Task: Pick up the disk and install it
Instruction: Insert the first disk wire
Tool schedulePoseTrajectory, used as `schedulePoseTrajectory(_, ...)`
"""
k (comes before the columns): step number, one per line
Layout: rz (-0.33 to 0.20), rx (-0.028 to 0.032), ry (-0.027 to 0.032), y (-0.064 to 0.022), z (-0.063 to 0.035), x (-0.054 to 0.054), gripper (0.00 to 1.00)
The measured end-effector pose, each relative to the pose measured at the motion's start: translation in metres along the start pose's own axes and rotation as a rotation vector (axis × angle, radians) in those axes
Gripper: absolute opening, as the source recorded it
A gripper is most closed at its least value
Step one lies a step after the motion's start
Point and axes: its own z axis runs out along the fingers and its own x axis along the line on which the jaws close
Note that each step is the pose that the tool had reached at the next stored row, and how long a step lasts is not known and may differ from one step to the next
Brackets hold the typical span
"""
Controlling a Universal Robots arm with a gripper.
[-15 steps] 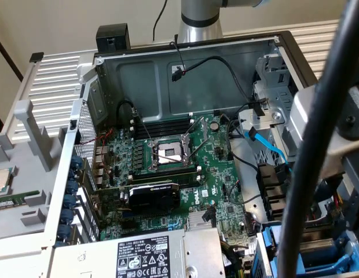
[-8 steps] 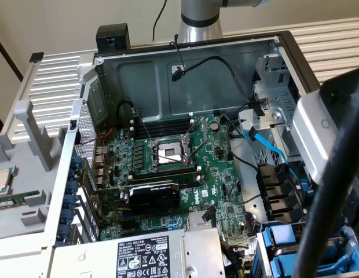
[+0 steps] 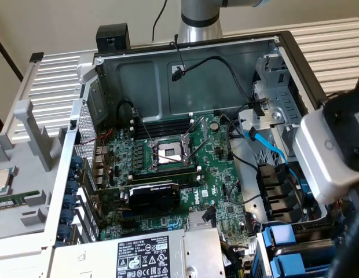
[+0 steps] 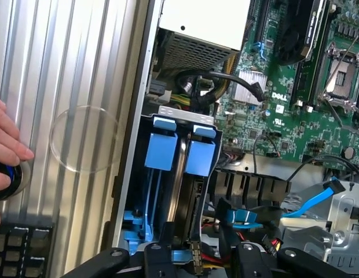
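The open computer case (image 3: 145, 75) holds a drive bay (image 4: 185, 111) in its corner, where the disk (image 4: 200, 159) stands edge-on, just beside a look-alike drive (image 4: 162, 152). The claw (image 4: 200, 263) hangs at the disk's near end; whether it grips, I cannot tell. A tilt could jam the disk against that neighbour or snag the blue cable (image 4: 318, 200).

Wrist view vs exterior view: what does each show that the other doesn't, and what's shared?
Wrist view: a person's hand touching a round black knob, and a keyboard, outside the case. Exterior view: the arm's silver column behind the case, and what looks like a loose processor at the exterior view's left. Both: motherboard, two blue-framed drives, blue cable.
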Motion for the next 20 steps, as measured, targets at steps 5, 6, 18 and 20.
schedulePoseTrajectory(5, -0.003, 0.0023, -0.0192, -0.0004, 0.0040, 0.0028, 0.44)
schedulePoseTrajectory(6, -0.003, 0.0024, -0.0200, -0.0003, 0.0045, 0.0029, 0.44)
schedulePoseTrajectory(18, 0.000, -0.0025, -0.0345, 0.0001, 0.0096, 0.0042, 0.44)
schedulePoseTrajectory(20, 0.000, -0.0024, -0.0387, 0.0002, 0.0104, 0.0044, 0.44)
